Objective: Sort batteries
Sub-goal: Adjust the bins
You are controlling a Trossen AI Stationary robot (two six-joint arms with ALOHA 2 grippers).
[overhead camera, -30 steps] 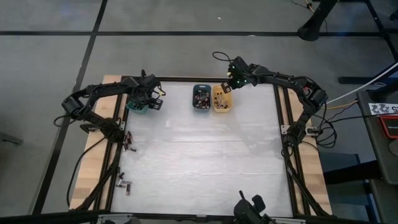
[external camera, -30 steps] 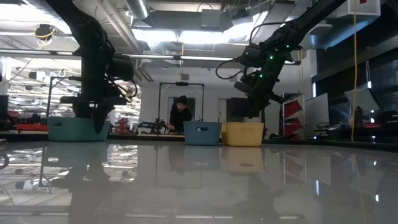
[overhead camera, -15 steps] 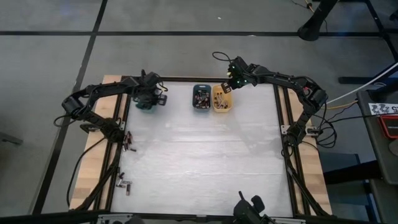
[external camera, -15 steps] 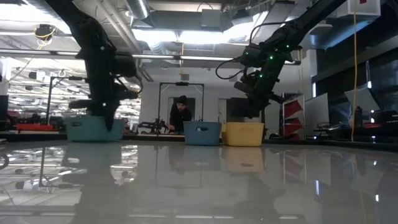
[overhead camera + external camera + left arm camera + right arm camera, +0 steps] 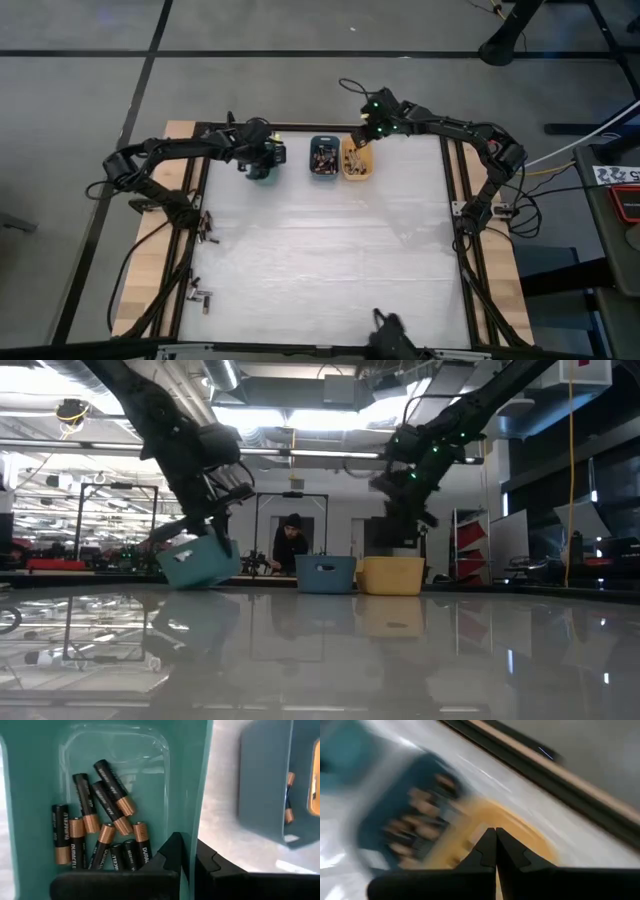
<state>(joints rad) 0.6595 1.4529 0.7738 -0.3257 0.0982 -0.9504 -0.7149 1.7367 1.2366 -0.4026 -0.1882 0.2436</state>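
batteries [image 5: 97, 827] in tilted teal bin [image 5: 35, 780], left gripper [image 5: 187, 857] pinching its wall, right gripper [image 5: 495, 847] pressed together, seemingly above orange bin [image 5: 355, 160]

a robotics lab or workshop: exposed ceiling ducts [image 5: 300, 390], strip lights and metal racks [image 5: 100, 520] behind the bench [image 5: 320, 650], where a person [image 5: 290, 545] works.
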